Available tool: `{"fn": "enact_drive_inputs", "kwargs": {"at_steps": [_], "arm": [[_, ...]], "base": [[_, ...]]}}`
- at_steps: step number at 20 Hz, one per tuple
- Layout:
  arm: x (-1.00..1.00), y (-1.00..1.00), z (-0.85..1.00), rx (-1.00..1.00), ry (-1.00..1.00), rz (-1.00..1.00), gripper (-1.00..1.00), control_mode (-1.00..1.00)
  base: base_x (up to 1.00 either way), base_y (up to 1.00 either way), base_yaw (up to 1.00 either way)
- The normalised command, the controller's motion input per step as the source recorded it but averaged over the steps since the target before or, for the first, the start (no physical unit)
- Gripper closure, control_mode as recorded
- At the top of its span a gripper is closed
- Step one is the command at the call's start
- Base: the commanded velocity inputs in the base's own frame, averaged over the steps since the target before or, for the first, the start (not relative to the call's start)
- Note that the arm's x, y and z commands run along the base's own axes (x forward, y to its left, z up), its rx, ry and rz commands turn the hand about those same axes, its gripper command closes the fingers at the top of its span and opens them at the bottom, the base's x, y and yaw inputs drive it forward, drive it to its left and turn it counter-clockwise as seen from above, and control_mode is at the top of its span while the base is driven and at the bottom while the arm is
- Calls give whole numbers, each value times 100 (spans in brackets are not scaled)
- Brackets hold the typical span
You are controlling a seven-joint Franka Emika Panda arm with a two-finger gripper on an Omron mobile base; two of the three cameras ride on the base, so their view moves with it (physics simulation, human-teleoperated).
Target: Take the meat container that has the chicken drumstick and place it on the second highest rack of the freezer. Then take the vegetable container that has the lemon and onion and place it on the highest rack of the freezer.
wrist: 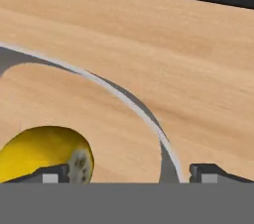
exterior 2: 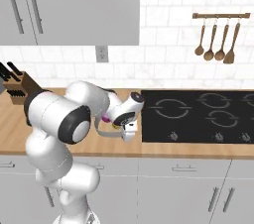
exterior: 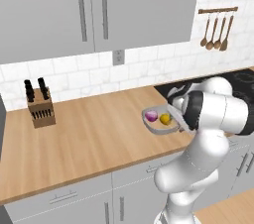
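The wide shallow grey oval vegetable container [exterior: 159,125] sits on the pale wooden counter [exterior: 89,134] directly under the two-finger gripper [wrist: 129,172]. In the hand view the 2 dark fingertips [wrist: 49,173] stand wide apart and hold nothing, with the dish's thin raised rim curving down between them. The small bright yellow lemon [wrist: 45,153] lies inside the dish, right by one fingertip; the small purple-red onion [exterior: 151,116] sits beside it on the side farther from the hand.

The dish looks stiff and light, but its rim is thin and smooth, so it may slip or tip when lifted. The rim section between the fingertips seems the place to pinch, 1 finger inside and 1 outside. The 2 round fruits will likely roll if the dish tilts, so a level carry matters. The lemon crowds the inner finger and could be nudged as the fingers come together.

The black glass cooktop [exterior 2: 198,114] lies just beyond the dish. The wooden knife block [exterior: 39,109] stands well away along the counter. 4 wooden utensils [exterior 2: 216,42] hang on the tiled wall above, and grey cabinets [exterior: 94,7] overhang the counter.
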Motion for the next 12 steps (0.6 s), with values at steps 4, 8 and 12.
{"fn": "enact_drive_inputs", "kwargs": {"at_steps": [4, 8, 12], "arm": [[11, -3, -70, 0, 0, 0, -100, -100], [-10, 11, -26, 0, -9, 1, -100, -100], [-49, 38, -40, 0, -17, 6, -100, -100]], "base": [[0, 0, 0], [0, 0, 0], [0, 0, 0]]}}
